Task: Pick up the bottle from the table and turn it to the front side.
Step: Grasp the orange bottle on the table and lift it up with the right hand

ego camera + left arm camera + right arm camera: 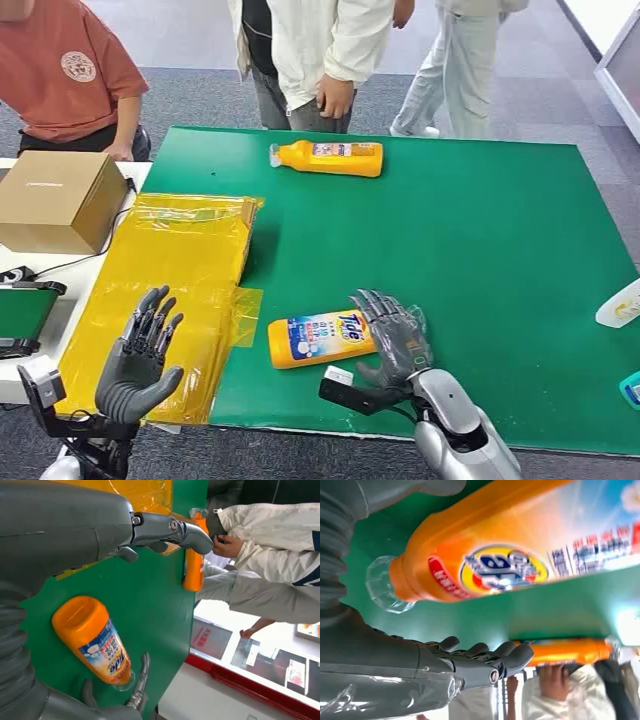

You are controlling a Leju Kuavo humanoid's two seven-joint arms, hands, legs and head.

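An orange Tide bottle (321, 338) lies on its side near the front edge of the green table (483, 230), label up and clear cap toward my right hand (392, 342). That hand sits at the cap end with its fingers stretched out. In the right wrist view the bottle (501, 565) lies between the thumb and the straight fingers (486, 660), with a gap on the finger side. My left hand (140, 362) hovers over a yellow plastic sheet (181, 270), fingers spread and holding nothing. The left wrist view shows the bottle (94, 640) from its base.
A second orange bottle (328, 157) lies at the table's far edge, in front of a person in a white jacket (324, 50). A cardboard box (60, 200) stands on the left side table beside a person in an orange shirt. A white bottle (620, 304) lies at the right edge.
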